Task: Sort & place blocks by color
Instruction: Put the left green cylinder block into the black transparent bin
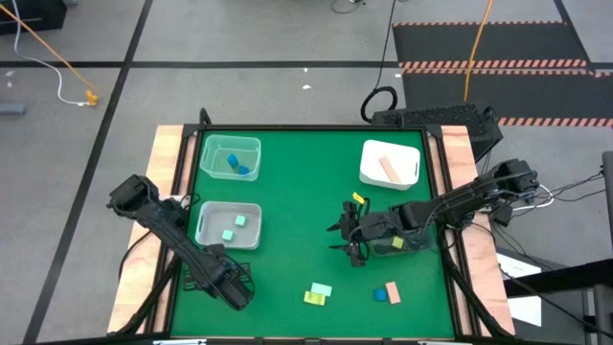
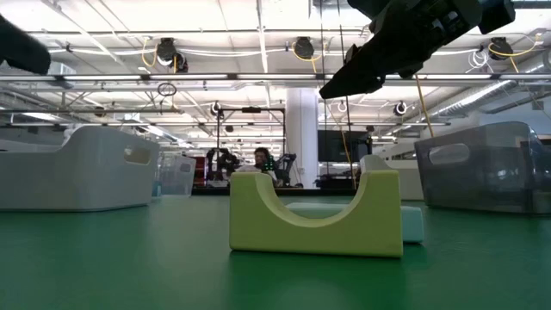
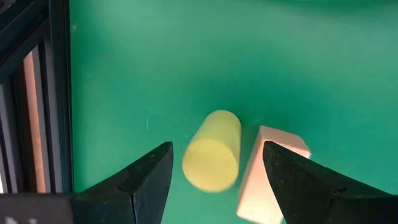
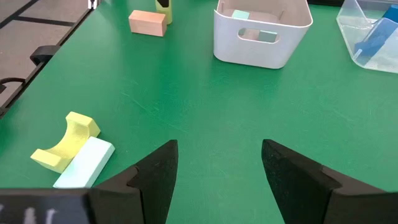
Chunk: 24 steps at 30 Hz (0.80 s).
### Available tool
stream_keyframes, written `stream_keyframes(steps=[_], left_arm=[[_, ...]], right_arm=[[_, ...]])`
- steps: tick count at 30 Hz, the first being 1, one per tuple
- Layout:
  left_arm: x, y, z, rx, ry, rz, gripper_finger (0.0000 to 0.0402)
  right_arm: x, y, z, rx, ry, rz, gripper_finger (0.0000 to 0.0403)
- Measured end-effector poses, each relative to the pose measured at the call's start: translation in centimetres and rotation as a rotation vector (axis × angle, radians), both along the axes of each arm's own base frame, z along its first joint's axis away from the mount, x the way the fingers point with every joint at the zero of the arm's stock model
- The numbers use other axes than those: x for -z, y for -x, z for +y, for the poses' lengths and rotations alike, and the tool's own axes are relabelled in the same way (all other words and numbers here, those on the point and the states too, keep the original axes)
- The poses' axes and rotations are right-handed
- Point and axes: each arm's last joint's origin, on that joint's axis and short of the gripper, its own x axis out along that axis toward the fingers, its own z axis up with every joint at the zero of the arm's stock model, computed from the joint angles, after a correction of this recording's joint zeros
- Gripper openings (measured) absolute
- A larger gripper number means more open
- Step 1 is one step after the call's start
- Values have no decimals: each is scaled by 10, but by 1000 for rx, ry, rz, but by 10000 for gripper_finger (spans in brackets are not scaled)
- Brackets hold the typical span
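Note:
Both grippers are open. My left gripper (image 3: 217, 149) hovers at the near left of the mat (image 1: 238, 292), its fingers on either side of a yellow cylinder (image 3: 212, 155) and a tan block (image 3: 268, 180) lying side by side. My right gripper (image 4: 219, 146) is raised over the mat's middle (image 1: 347, 238). A yellow-green arch block (image 4: 62, 140) and a mint bar (image 4: 84, 165) lie together near the front edge (image 1: 318, 292). A blue block (image 1: 380, 294) and an orange block (image 1: 393, 290) lie beside them. Another yellow piece (image 1: 359, 199) sits behind the right gripper.
A clear tray (image 1: 230, 158) at the far left holds blue blocks. A white tray (image 1: 228, 225) nearer holds mint blocks. Another white tray (image 1: 390, 163) at the far right holds a tan bar. A grey tray (image 2: 486, 168) stands under the right arm. Bare mat lies in the middle.

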Motion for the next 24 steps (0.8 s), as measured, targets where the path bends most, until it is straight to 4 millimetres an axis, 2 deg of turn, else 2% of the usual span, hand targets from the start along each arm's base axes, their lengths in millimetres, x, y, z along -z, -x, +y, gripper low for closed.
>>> stream_keyframes(steps=[9,17,24], left_arm=[[15,2,2,-13,23,-2,239],[16,2,2,3,33,-8,130],[14,3,2,10,35,-13,130]], right_arm=[[0,0,0,0,0,0,224],[0,0,0,0,-1,1,224],[1,0,0,-1,2,8,224]])
